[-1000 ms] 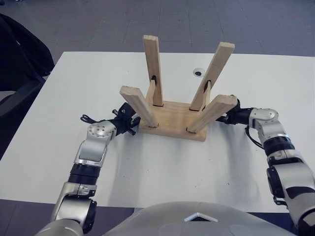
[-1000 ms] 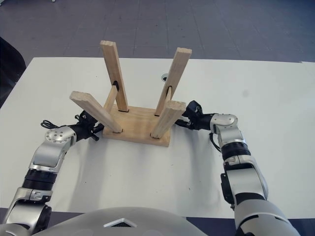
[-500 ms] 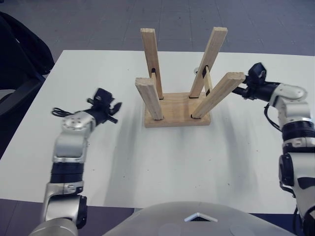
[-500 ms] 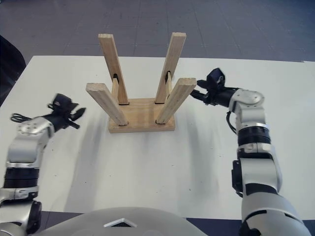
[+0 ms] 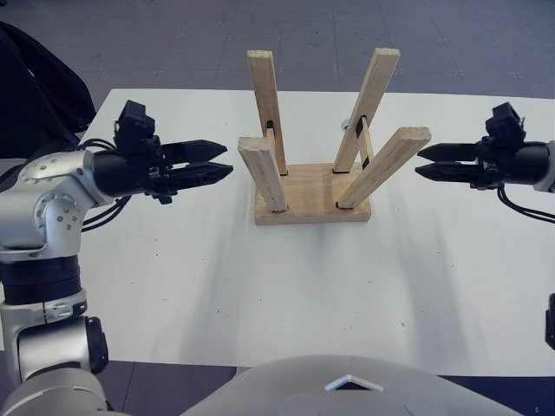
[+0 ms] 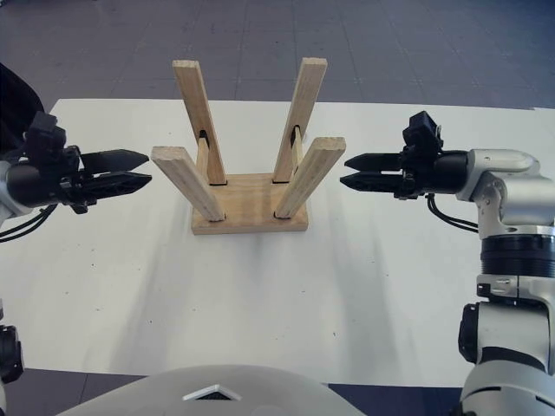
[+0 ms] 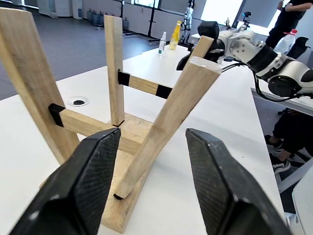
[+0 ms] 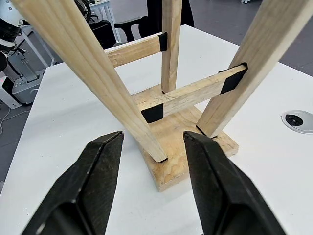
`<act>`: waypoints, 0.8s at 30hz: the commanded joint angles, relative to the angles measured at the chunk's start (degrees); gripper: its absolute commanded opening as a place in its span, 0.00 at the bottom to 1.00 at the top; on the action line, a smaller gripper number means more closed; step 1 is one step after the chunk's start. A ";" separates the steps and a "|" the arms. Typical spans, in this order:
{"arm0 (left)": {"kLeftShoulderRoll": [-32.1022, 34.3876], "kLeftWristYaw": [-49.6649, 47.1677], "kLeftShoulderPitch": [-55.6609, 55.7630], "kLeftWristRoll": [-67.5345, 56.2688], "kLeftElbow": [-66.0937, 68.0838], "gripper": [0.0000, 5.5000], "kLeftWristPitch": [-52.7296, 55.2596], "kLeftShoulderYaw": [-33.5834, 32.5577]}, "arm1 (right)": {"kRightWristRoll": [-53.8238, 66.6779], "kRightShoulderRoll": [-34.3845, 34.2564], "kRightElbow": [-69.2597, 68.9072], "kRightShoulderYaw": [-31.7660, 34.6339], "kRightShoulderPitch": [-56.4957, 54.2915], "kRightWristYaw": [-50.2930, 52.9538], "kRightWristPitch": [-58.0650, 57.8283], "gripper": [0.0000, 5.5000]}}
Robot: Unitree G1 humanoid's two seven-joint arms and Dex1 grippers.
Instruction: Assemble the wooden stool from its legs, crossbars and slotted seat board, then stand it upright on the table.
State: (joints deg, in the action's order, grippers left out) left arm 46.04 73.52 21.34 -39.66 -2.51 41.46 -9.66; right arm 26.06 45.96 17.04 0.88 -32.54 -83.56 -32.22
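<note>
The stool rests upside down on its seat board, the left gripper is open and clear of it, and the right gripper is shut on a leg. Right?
Not quite: the right gripper is open and short of the nearest leg, as the right eye view shows. The stool does rest upside down on its seat board, with the left gripper open and clear.

Left claw (image 5: 227,159) and right claw (image 5: 420,162) lifted off the stool (image 5: 308,198).
</note>
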 commanded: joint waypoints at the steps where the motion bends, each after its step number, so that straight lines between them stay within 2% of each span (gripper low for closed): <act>1: -1.88 0.53 4.35 0.13 1.19 0.45 -1.29 2.65 | 0.18 -1.73 -0.23 -1.80 -3.16 -0.96 0.01 0.41; 9: -2.18 3.53 6.90 -0.29 2.35 0.45 -1.16 6.04 | 1.00 -4.62 -0.16 -2.91 -5.67 -1.55 -0.01 0.41; 18: -1.98 4.62 8.16 0.08 5.84 0.45 -1.30 6.64 | 1.91 -0.41 -2.56 -1.92 -3.25 -5.00 -0.46 0.41; 24: -2.52 4.34 7.48 0.28 6.05 0.45 -1.85 6.78 | 4.67 -1.55 -7.49 -1.30 -1.87 -3.59 -2.53 0.41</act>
State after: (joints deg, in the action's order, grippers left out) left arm 43.34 77.77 28.32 -40.02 3.69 40.00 -3.03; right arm 29.10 45.06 12.58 -1.11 -34.86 -87.99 -33.45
